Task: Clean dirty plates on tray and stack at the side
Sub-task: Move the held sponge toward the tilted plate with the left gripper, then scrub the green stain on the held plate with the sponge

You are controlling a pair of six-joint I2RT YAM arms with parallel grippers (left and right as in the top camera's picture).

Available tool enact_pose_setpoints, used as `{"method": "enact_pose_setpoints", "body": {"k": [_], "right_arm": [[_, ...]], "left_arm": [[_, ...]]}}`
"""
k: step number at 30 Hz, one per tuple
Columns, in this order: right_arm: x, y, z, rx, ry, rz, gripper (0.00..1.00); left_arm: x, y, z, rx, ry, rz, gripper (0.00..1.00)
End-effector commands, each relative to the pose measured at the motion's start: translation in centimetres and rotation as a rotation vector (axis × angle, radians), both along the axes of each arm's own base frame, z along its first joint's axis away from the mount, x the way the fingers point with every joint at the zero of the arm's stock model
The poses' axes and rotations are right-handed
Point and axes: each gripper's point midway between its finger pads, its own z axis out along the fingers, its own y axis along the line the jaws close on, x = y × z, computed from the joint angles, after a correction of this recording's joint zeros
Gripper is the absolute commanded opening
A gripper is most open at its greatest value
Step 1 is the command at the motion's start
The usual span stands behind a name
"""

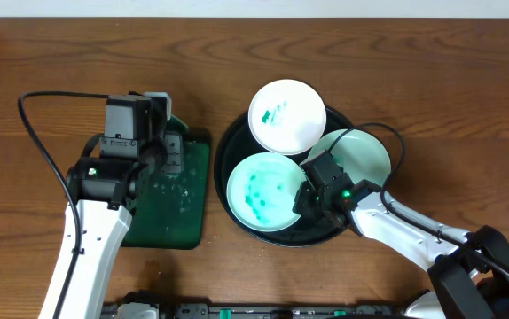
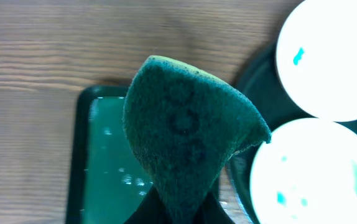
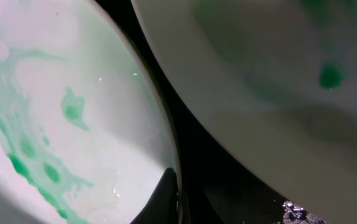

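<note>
The round black tray holds three white plates. The back plate has teal smears. The front-left plate has teal dots and streaks. The right plate looks pale green. My right gripper is shut on the front-left plate's rim; in the right wrist view one finger lies inside that plate. My left gripper is shut on a dark green sponge and holds it above the green rectangular tray, left of the plates.
The small dark green rectangular tray with wet droplets lies left of the black tray. Cables loop over the table at the far left and over the right plate. Bare wood lies behind and to the right.
</note>
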Motion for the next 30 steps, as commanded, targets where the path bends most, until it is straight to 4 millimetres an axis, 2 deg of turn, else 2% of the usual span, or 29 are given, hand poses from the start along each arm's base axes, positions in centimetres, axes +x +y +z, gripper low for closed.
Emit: {"method": "enact_pose_setpoints", "body": {"k": [1,5,10,14,17,26,30], "right_arm": [[-1.9,-1.1,-1.6,-0.064,0.062,0.039,0.01],[-2.2,-1.3,-1.7,-0.071,0.071,0.039,0.01],[-2.4,-1.5,-1.8,-0.08,0.081,0.047,0.01],[-2.6,-1.6,-1.9,-0.086,0.086,0.054,0.01],[-2.6,-1.6,-1.9,-0.087,0.086,0.057,0.01],[-2.6,-1.6,-1.8,-0.087,0.085,0.055,0.01],[-2.6,-1.6,-1.8,-0.087,0.085,0.056,0.01]], "left_arm": [[-0.6,-2.8,-0.3,-0.156,0.043,-0.057,0.07],[-1.1,-5.8,-1.3,-0.308,0.132,-0.134,0.07],[-1.4,-8.3,-4.5,-0.351,0.283,-0.134,0.07],[-2.2,-12.3,-5.8,-0.467,0.383,-0.225,0.07],[-2.9,-14.7,-7.1,-0.527,0.464,-0.272,0.07],[-5.2,-18.7,-11.5,-0.652,0.724,-0.31,0.08],[-5.3,-20.1,-11.8,-0.746,0.769,-0.345,0.07]]}}
